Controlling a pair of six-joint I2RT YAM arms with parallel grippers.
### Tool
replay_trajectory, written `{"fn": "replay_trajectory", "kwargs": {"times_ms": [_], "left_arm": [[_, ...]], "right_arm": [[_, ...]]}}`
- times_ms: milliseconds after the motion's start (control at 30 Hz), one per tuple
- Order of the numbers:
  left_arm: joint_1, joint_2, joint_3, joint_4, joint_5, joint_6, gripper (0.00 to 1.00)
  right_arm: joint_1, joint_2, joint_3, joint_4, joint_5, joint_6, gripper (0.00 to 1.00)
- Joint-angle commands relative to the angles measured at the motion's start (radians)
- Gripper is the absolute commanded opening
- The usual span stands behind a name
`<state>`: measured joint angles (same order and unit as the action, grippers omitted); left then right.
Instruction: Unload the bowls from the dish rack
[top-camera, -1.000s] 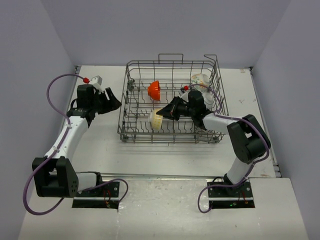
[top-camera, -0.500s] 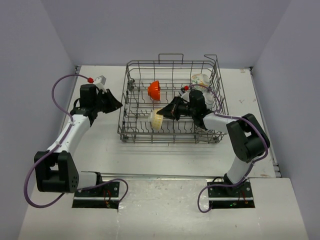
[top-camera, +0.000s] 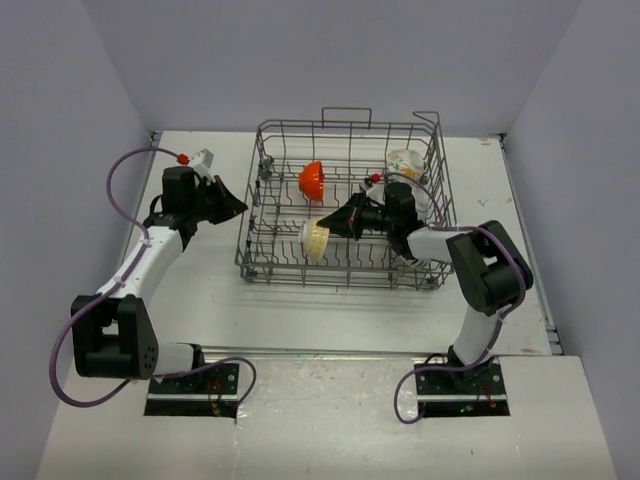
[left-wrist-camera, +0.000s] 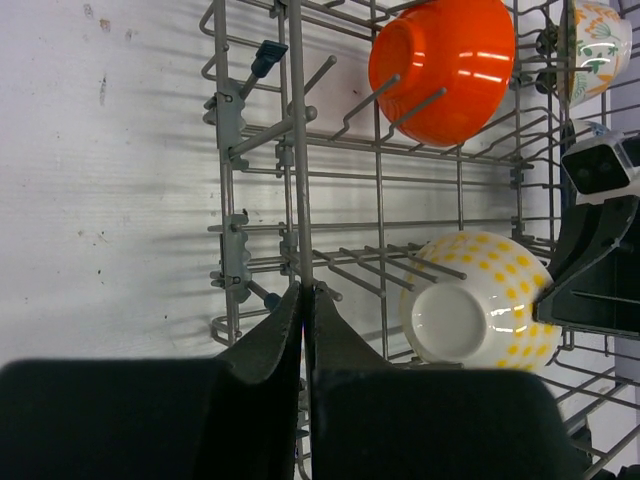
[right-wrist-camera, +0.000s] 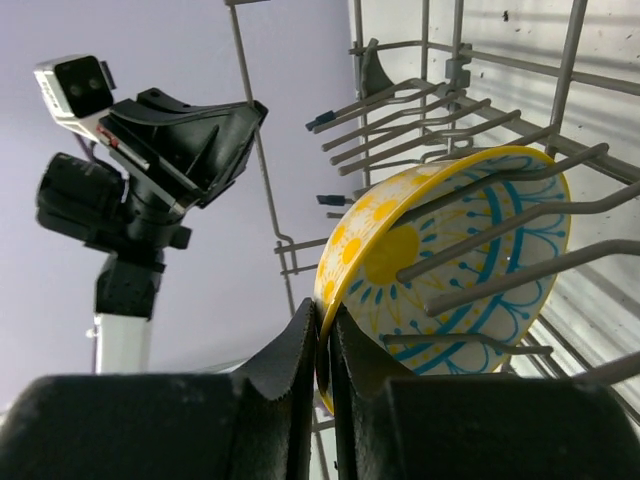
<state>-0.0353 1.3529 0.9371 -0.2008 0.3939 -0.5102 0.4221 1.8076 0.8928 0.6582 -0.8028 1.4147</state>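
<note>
Now my right gripper (right-wrist-camera: 322, 312) pinches the rim of the yellow-patterned bowl (right-wrist-camera: 450, 250), tilted among the tines of the rack (top-camera: 345, 272). Next, I'd lift it clear. My left gripper (left-wrist-camera: 303, 293) pinches the top wire of the rack's left side, holding the rack.

Lighting is bright and even, looks like soft light from overhead. In the top view the dish rack (top-camera: 280, 215) only drops a faint grey smudge onto the white table (top-camera: 300, 315) along its near side, nothing harsh.

Left wrist view: thin wire shadows streak the tabletop just outside the rack, and the orange bowl (left-wrist-camera: 445, 65) inside it has two white glare bars. The left gripper (left-wrist-camera: 303, 300) at the rack's edge is a soft black blur, way out of focus.

Same in the right wrist view. The right gripper (right-wrist-camera: 322, 315) is mushy while the yellow-patterned bowl (right-wrist-camera: 450, 250) among the rack's tines is crisp. The rack wires bow a bit towards the frame edges.
</note>
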Motion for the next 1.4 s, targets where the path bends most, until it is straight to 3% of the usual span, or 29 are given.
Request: {"fn": "replay_trajectory", "kwargs": {"times_ms": [0,200,300,733,1000,1367], "left_arm": [[0.014,0.041,-0.008,-0.057,-0.118,0.042,0.00],[0.014,0.045,-0.008,-0.060,-0.128,0.042,0.00],[0.014,0.046,-0.008,-0.060,-0.130,0.038,0.00],[0.014,0.048,-0.009,-0.058,-0.128,0.032,0.00],[0.014,0.048,-0.015,-0.054,-0.124,0.030,0.00],[0.014,0.048,-0.031,-0.049,-0.127,0.035,0.00]], "right_arm": [[-0.048,0.008,0.008,0.505,-0.038,0.173,0.00],[-0.052,0.130,0.035,0.834,-0.072,0.395,0.00],[-0.054,0.148,0.054,0.870,-0.084,0.434,0.00],[-0.057,0.041,0.127,0.654,-0.159,0.279,0.00],[-0.055,-0.076,0.221,0.117,-0.180,-0.098,0.00],[-0.066,-0.083,0.253,0.110,-0.196,-0.109,0.00]]}}
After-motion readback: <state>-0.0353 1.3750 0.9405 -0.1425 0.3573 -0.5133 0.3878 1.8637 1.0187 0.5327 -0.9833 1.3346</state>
